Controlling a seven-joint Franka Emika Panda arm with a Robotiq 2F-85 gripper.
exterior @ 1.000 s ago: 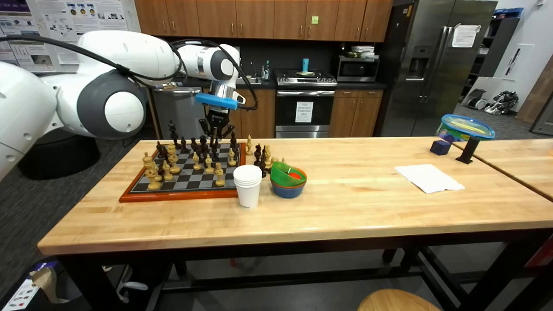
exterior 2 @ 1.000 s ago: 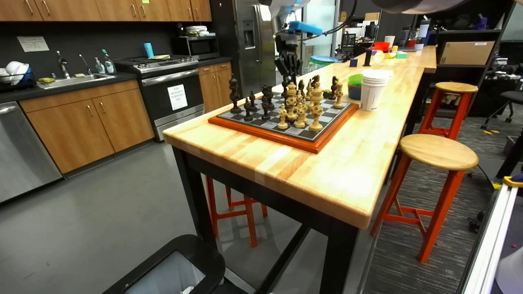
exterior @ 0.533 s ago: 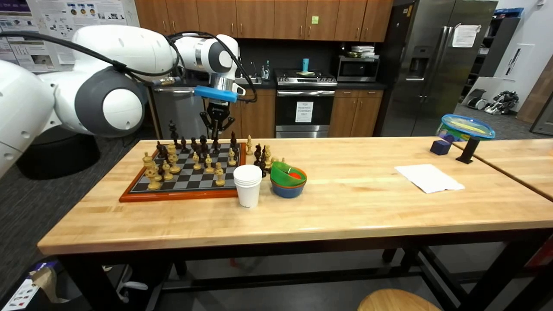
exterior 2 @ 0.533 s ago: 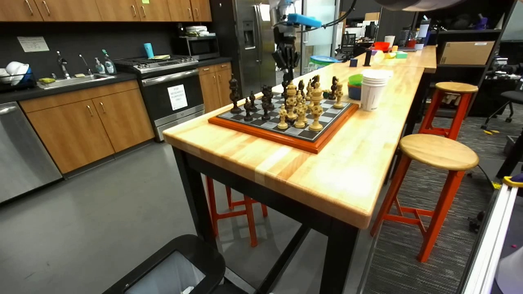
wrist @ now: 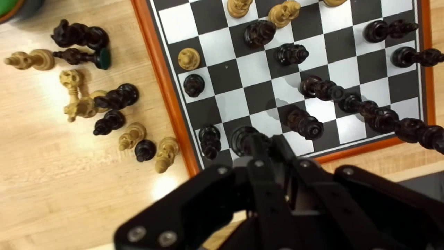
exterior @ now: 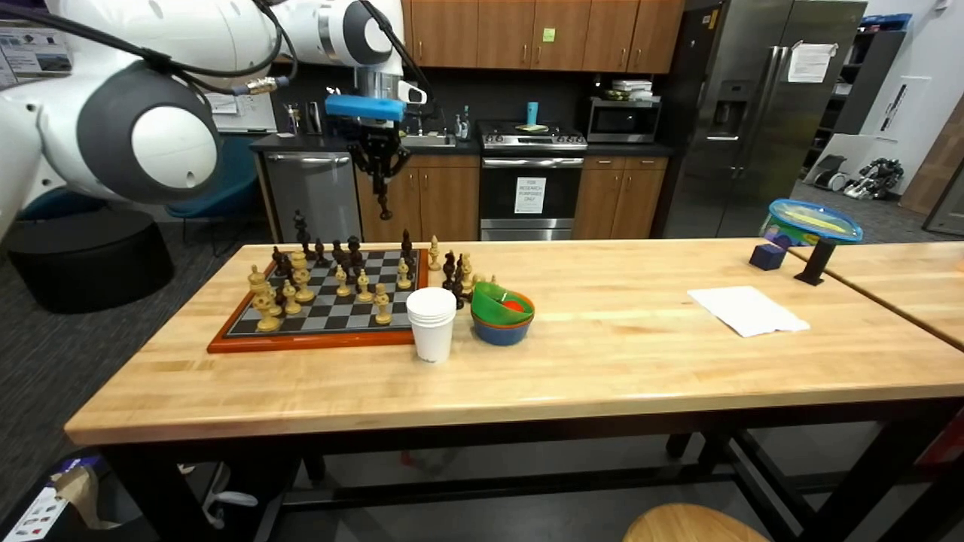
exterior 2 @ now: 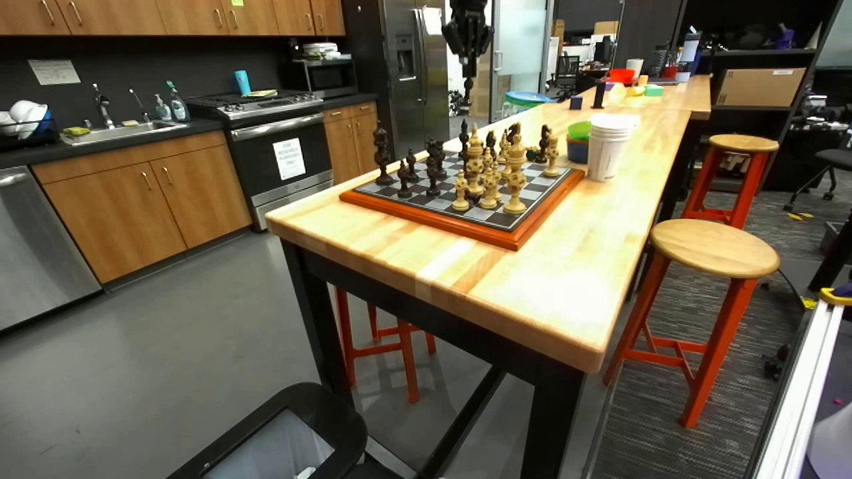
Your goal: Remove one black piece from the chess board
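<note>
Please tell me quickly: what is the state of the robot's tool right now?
Tool: closed, holding a black piece in the air, clear of the chess board.

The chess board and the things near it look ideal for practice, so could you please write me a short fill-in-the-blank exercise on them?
1. In both exterior views, the end effector grips a black piece, which is held ____ than the chess board.
2. The stacked cups near the chess board are ____ in colour.
3. The tilted bowl above the blue bowl is coloured ____.

Missing words: higher; white; green.
</note>
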